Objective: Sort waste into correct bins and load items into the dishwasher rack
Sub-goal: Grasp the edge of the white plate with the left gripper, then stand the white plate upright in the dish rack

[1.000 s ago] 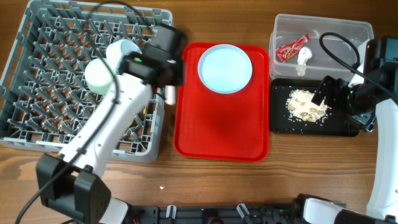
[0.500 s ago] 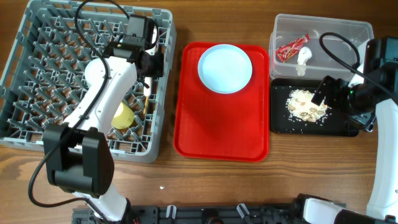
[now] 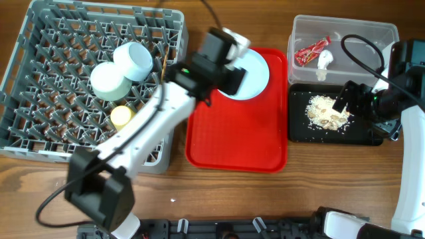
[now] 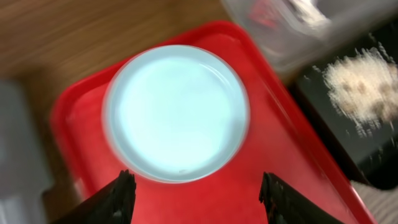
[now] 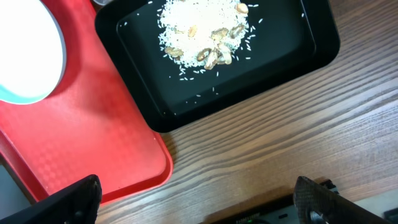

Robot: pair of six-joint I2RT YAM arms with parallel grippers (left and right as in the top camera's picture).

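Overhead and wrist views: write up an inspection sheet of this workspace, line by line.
Surface: wooden table carrying a red serving tray.
Job's things: white plate on the red serving tray; green bowl, blue bowl and yellow cup in the rack; red wrapper and white scrap in the clear tub; crumbs in the black tray.
Clutter: nothing seen.
Grippers: left gripper open above the plate; right gripper open, above the black tray.
Cables: black cable crosses over the clear tub.
Surroundings: nothing seen.
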